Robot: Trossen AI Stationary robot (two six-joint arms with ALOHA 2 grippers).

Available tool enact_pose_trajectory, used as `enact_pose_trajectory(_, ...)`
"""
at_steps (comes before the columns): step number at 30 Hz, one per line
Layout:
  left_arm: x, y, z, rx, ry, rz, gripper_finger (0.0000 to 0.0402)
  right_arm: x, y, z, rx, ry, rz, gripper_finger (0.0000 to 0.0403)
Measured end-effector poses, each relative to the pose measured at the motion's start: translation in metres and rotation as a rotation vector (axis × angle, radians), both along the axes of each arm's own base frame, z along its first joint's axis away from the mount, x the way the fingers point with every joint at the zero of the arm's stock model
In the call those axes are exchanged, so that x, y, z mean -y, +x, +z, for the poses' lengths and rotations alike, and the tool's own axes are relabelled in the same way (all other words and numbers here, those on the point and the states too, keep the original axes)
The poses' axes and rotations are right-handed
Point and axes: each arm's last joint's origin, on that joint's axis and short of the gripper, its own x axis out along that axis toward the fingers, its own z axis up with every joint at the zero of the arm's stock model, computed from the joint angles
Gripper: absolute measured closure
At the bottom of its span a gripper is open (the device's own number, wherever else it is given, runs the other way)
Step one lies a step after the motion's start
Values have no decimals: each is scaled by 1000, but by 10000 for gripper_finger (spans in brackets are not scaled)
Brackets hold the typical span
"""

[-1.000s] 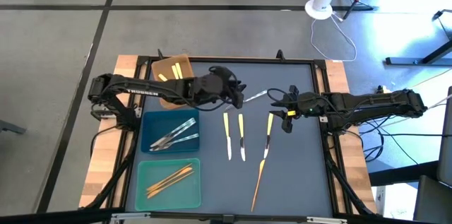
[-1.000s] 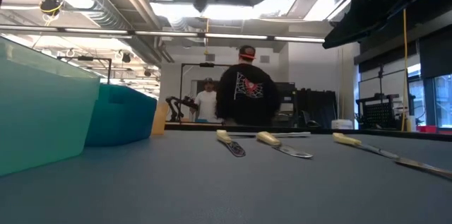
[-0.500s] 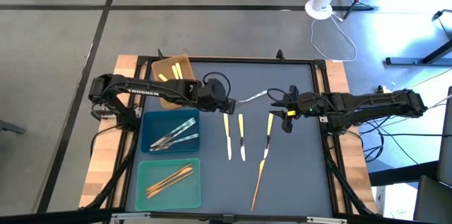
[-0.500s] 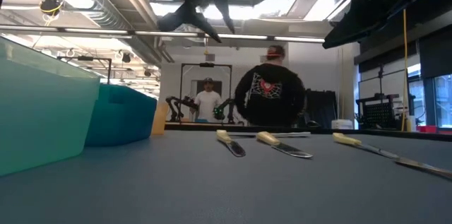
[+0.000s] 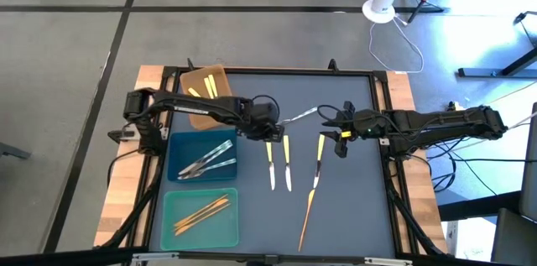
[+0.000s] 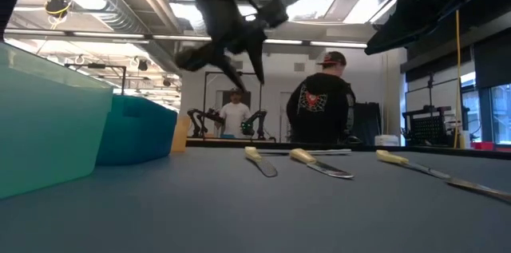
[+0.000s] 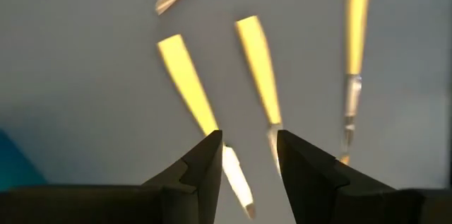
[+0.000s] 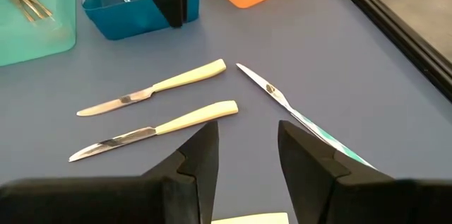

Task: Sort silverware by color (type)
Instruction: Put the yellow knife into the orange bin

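While still unsorted: yellow-handled knife point(image 5: 269, 162) flat on the mat, directly beneath the left gripper point(image 5: 270, 133), fingers parted and empty, apparently lined up for pickup. Right gripper point(image 5: 340, 134) nearby, parted, empty, waiting beside the silver utensil point(image 5: 302, 115).

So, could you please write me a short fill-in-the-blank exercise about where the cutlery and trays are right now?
1. The gold utensils lie in the ____ tray.
2. The blue tray holds ____-coloured utensils.
3. The left gripper hovers over the handle end of a ____-handled knife.
4. The number of yellow-handled knives lying loose on the mat is ____.

Missing words: teal; silver; yellow; three
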Motion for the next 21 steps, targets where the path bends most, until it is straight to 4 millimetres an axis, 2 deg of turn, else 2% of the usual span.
enact_pose_trajectory(7, -5, 11, -34, -88, -10, -20, 272, 0, 0, 0, 0, 0, 0, 269)
enact_pose_trajectory(12, -7, 15, -49, -125, -12, -17, 272, 0, 0, 0, 0, -1, 0, 269)
enact_pose_trajectory(21, -9, 21, -62, -132, 23, 1, 272, 0, 0, 0, -2, -1, 0, 269)
